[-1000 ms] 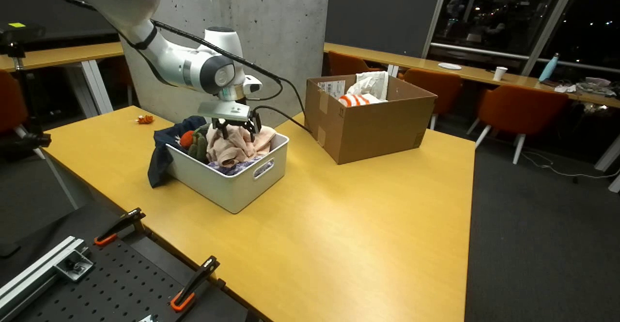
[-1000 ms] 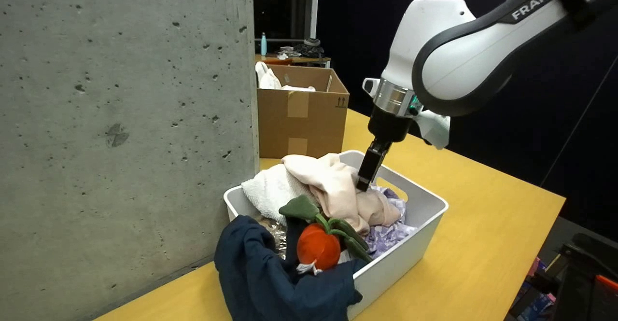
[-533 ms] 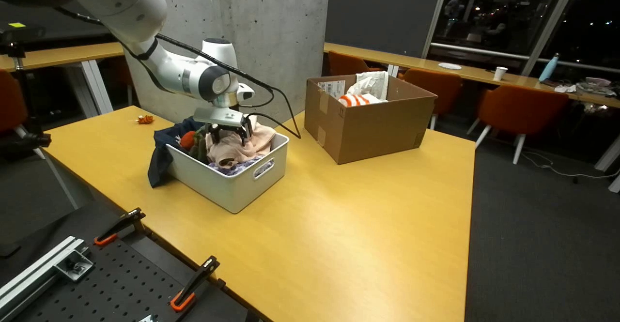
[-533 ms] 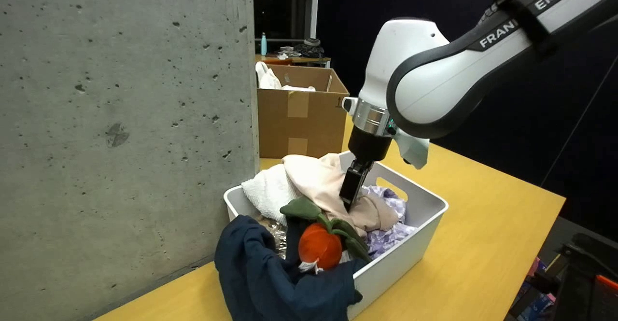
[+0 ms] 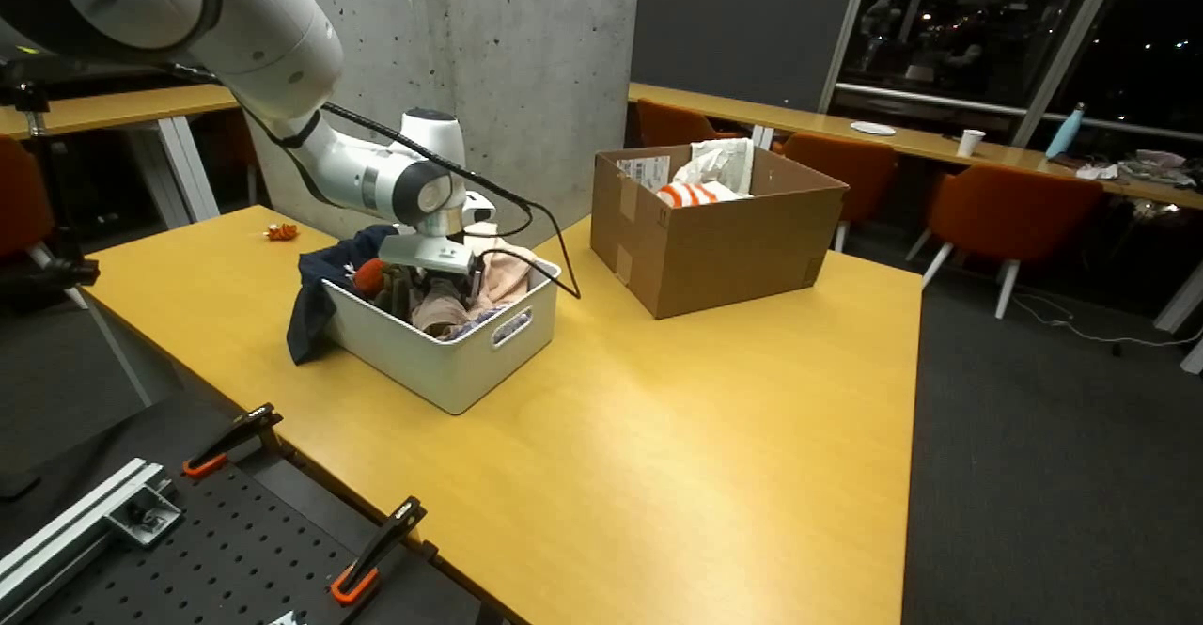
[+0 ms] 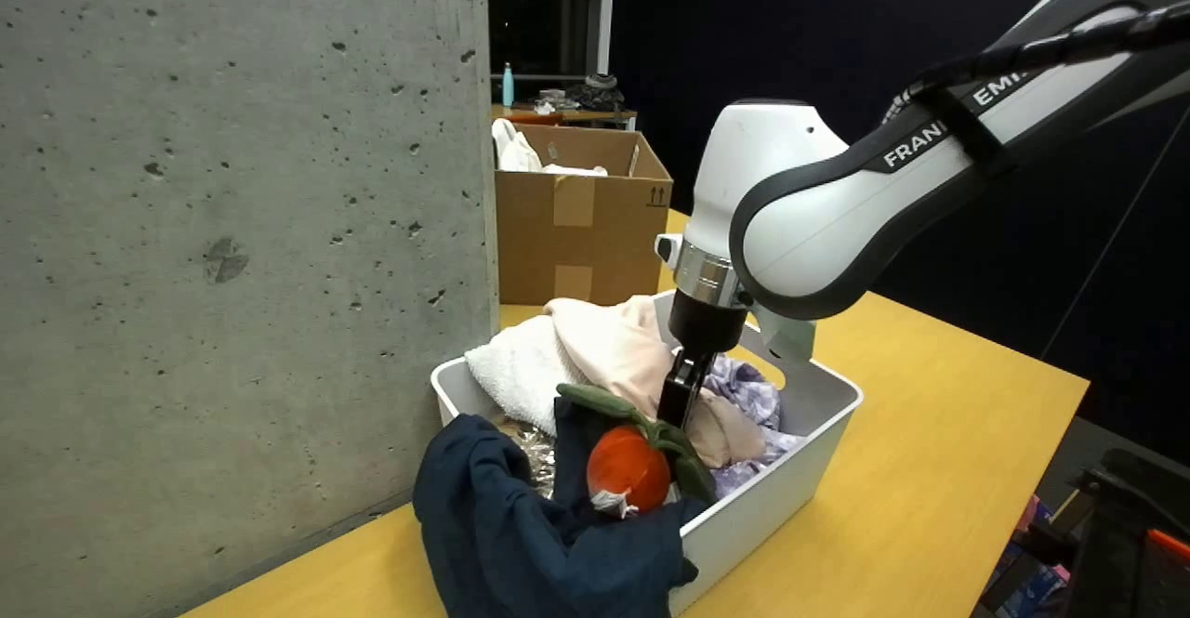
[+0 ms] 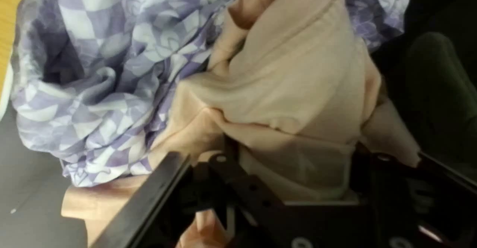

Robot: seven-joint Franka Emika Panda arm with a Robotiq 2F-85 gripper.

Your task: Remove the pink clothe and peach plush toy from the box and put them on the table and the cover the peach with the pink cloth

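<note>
The pink cloth [image 6: 618,344] lies bunched in the white bin [image 6: 753,544] and also fills the middle of the wrist view [image 7: 298,72]. The peach plush toy [image 6: 628,469], orange-red with green leaves, sits in the bin beside the cloth; it shows in an exterior view [image 5: 369,277] too. My gripper [image 6: 677,409] points down inside the bin, with its tips sunk in the pink cloth close to the toy's leaves. In the wrist view, the fingers [image 7: 233,173] stand wide apart with pink cloth between them. The fingertips themselves are hidden.
A dark blue cloth [image 6: 521,534] hangs over the bin's end. A white towel [image 6: 525,372] and a purple checked cloth [image 7: 111,54] share the bin. A cardboard box [image 5: 742,249] stands on the yellow table [image 5: 714,418], near the concrete wall [image 6: 251,228].
My gripper has moved down from above the bin into the pink cloth, toward the plush toy. The toy and its leaves have shifted slightly. The cloth is pressed down around the fingers.
</note>
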